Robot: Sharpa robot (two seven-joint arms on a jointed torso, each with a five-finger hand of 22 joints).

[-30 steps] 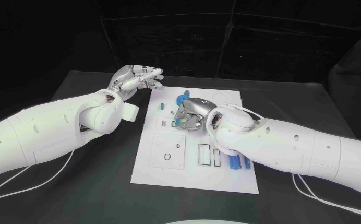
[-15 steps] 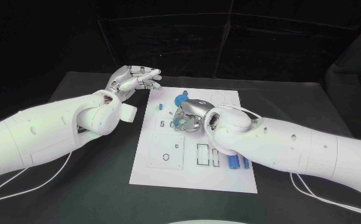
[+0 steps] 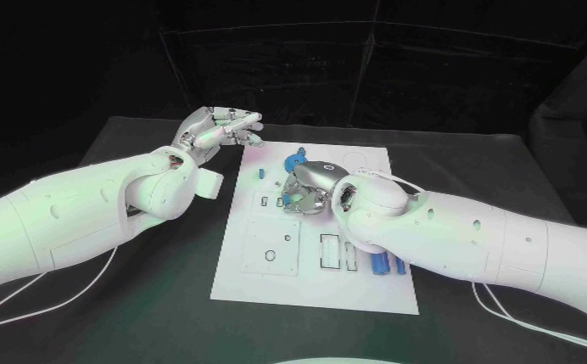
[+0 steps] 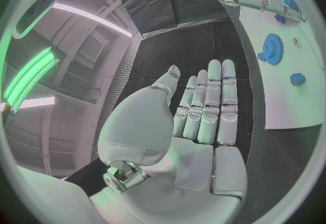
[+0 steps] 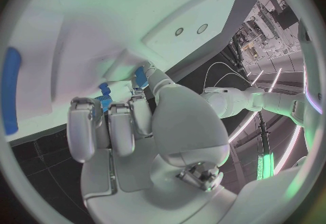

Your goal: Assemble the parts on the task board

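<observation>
Over task board (image 3: 276,275) middle: right hand (image 3: 309,187) curled down on small blue part (image 5: 103,100), grip uncertain; left hand (image 3: 220,132) hovers empty, fingers extended, beside board's far-left edge.

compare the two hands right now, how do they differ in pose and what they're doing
The left hand is raised beside the task board's far left corner, over the black table, and holds nothing; in the left wrist view its fingers lie straight side by side. The right hand is down over the board's middle, fingers curled towards a small blue part; whether it grips it, I cannot tell. Both are silver, on white arms.
</observation>
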